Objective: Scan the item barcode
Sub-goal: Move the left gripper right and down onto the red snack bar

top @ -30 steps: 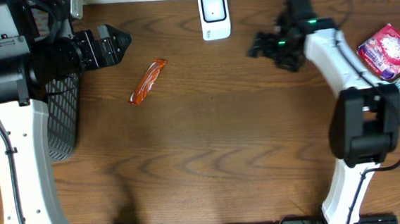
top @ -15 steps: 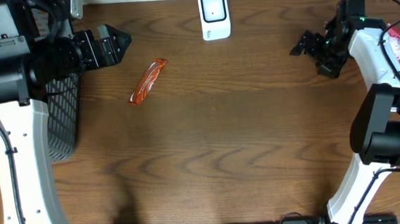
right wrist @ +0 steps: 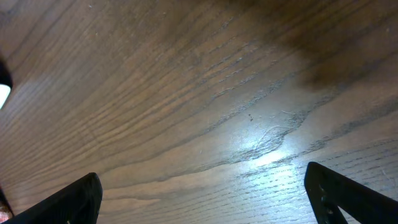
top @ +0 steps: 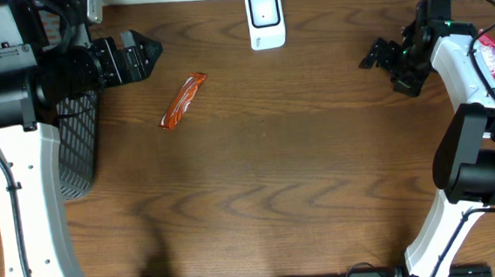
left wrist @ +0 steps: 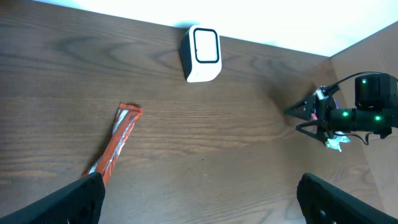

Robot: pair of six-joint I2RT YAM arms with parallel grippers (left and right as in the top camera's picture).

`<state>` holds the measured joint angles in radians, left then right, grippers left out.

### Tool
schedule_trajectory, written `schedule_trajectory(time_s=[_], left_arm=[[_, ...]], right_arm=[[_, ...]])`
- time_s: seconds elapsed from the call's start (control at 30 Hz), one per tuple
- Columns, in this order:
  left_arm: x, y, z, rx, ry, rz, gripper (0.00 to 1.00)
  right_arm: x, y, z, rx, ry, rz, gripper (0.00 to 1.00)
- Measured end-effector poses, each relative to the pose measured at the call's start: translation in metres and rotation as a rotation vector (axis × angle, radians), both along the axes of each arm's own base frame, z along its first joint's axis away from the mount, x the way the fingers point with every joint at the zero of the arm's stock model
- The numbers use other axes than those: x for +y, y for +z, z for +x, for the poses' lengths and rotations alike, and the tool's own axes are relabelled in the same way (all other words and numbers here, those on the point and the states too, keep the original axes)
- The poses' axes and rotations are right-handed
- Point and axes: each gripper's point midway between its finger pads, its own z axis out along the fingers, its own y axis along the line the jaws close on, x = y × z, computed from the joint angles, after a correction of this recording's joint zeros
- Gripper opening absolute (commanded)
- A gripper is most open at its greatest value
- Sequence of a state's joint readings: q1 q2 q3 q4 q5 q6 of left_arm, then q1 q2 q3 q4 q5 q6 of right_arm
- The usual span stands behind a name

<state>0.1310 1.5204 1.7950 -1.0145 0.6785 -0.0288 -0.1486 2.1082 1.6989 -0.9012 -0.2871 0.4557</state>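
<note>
**Bright, Even Light With One Hot Spot**

The overhead view is brightly and evenly lit from above. The worktop (top: 268, 181) grain reads sharply, with only faint, soft-edged shadows at the lower left of the frame. In the left wrist view the strip beyond the worktop's far edge, along the top, is blown out to plain white. There the left pincer (left wrist: 200, 183) shows as dark, blurred wedges in the lower corners. The right wrist view has a white glare patch right of centre and darker shading at upper right. The right pincer (right wrist: 202, 186) is out of focus in its lower corners.
</note>
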Motion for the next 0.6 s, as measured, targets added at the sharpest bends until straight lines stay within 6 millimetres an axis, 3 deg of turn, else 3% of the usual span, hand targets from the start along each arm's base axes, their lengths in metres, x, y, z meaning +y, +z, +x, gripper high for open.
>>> schedule_trajectory(time_s=[0.6], left_arm=[[0.0001,0.0013,0.0013,-0.008,0.000,0.000,0.98]], right_arm=[[0.0000,0.0000,0.0000,0.000,0.000,0.000,0.99]])
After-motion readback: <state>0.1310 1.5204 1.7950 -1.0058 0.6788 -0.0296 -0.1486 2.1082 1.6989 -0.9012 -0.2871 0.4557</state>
